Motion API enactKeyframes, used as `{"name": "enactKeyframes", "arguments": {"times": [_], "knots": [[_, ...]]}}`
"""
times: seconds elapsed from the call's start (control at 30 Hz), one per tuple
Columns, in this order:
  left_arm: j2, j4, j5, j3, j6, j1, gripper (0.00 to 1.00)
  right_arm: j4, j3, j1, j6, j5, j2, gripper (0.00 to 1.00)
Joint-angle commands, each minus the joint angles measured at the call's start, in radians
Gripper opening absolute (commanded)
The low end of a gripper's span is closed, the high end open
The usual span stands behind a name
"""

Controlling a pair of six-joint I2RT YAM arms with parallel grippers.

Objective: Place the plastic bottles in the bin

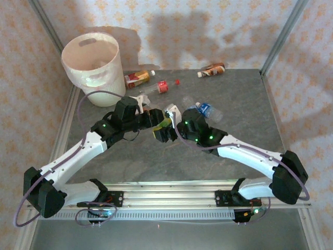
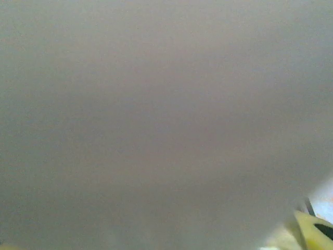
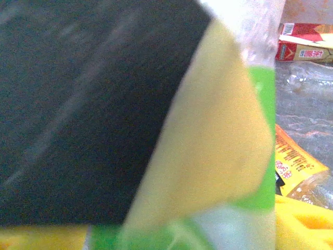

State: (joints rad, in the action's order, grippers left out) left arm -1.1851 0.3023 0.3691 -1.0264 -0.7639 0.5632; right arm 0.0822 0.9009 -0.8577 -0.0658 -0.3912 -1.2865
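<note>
A: Any writing legible on the labels?
B: None. In the right wrist view the green-labelled bottle [image 3: 260,104] sits close up. Behind it are a red-and-white label [image 3: 304,47] and an orange label [image 3: 291,161] with small red characters, too blurred to read.
A: What does the top view add?
B: Layout. The bin [image 1: 91,57] stands upright at the far left of the table [image 1: 156,166]. Lying to its right are an orange-labelled bottle [image 1: 138,79] just beside it, a red-labelled bottle [image 1: 158,87], a brown-labelled bottle [image 1: 212,70] farther right, and a blue-labelled bottle [image 1: 206,110] by the right arm. The green-labelled bottle [image 1: 166,123] is mid-table, between the left gripper [image 1: 156,121] and the right gripper [image 1: 176,115].
A: Fingers clenched or released?
B: The right gripper's are partly open; cannot tell for the left. In the right wrist view a dark finger [image 3: 78,104] with a yellowish pad lies against the green label. The left wrist view gives a blurred grey surface [image 2: 156,104] and a yellow edge [image 2: 312,232] low right.
</note>
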Motion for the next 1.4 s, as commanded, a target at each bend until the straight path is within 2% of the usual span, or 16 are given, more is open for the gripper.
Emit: {"name": "enactKeyframes", "arguments": {"times": [0.0,0.03,0.13,0.3,0.4,0.53,0.7,0.97,1.1,1.2,1.37], "knots": [[0.011,0.047,-0.138,-0.057,0.006,-0.002,0.51,-0.026,0.029,-0.004,-0.025,-0.019,0.058,0.84],[0.013,0.059,-0.161,-0.064,0.007,-0.002,0.51,-0.024,0.018,-0.004,-0.022,-0.009,0.074,0.86],[0.018,0.087,-0.216,-0.086,0.017,-0.012,0.51,-0.020,-0.014,-0.004,-0.023,0.039,0.128,1.00],[0.002,0.193,-0.386,-0.188,0.055,-0.050,0.51,-0.013,-0.068,-0.004,-0.006,0.207,0.200,0.99],[-0.027,0.199,-0.413,-0.252,0.089,-0.091,0.52,-0.027,-0.085,-0.004,-0.002,0.280,0.223,0.99],[-0.077,0.208,-0.508,-0.345,0.110,-0.143,0.52,-0.068,-0.076,-0.004,-0.002,0.324,0.236,0.99],[-0.163,0.207,-0.527,-0.492,0.142,-0.252,0.52,-0.065,-0.097,-0.004,0.029,0.397,0.260,0.99],[-0.310,0.202,-0.587,-0.723,0.218,-0.384,0.52,-0.108,-0.105,-0.004,0.039,0.429,0.290,0.99],[-0.376,0.150,-0.712,-0.800,0.322,-0.418,0.53,-0.119,-0.102,-0.004,0.046,0.439,0.305,0.99],[-0.442,0.147,-0.790,-0.874,0.351,-0.464,0.53,-0.119,-0.101,-0.004,0.044,0.440,0.315,0.99],[-0.567,0.184,-0.766,-1.006,0.366,-0.551,0.53,-0.137,-0.101,-0.004,0.047,0.443,0.324,0.99]]}}
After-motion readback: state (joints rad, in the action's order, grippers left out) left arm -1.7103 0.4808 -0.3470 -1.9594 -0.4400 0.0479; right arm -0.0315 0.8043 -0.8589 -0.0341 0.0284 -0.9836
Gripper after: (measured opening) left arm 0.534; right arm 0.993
